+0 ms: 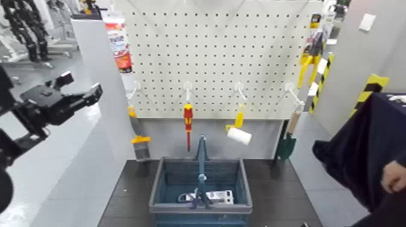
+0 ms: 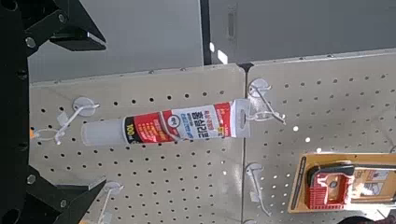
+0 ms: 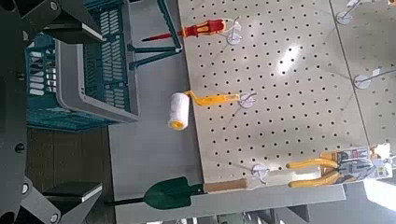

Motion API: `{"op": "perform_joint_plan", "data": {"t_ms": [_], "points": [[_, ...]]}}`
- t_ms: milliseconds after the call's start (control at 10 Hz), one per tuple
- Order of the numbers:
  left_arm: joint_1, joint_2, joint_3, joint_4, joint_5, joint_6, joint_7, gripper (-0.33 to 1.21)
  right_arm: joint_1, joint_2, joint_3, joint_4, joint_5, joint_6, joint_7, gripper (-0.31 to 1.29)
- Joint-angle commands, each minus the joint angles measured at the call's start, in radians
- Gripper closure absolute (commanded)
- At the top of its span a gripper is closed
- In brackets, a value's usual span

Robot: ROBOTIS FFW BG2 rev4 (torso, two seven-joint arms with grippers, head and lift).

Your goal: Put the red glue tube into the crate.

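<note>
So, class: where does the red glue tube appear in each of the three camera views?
Head view: red glue tube hangs at the top left, on the side pegboard panel.
Left wrist view: centre, hanging from a pegboard hook, sideways in this turned view.
Right wrist view: not in it.
Shared landmark: the white pegboard.

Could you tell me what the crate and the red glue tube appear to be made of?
The crate: likely moulded plastic, matte blue-grey, judging by its slotted walls and thick rim. The red glue tube: probably a smooth plastic cartridge, white with a glossy printed red label.
</note>
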Motion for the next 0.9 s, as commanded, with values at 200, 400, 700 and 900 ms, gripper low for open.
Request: {"op": "perform_joint_plan", "data": {"t_ms": [200,400,700,900], "points": [[-0.123,0.032,-0.018,0.147,0.013,0.007,-0.069,0.28,-0.011,-0.001,-0.004,0.005,-0.009,0.009,0.018,0.18],[-0.184,0.038,-0.046,0.233,0.012,0.001,-0.110,0.30,-0.018,-0.001,-0.004,0.009,-0.015,0.012,0.022,0.18],[-0.283,0.049,-0.107,0.345,0.004,-0.014,-0.168,0.31,-0.021,0.001,-0.004,0.014,-0.023,0.015,0.032,0.18],[-0.344,0.050,-0.153,0.420,0.003,-0.039,-0.202,0.33,-0.024,0.001,-0.006,0.014,-0.024,0.019,0.037,0.18]]}}
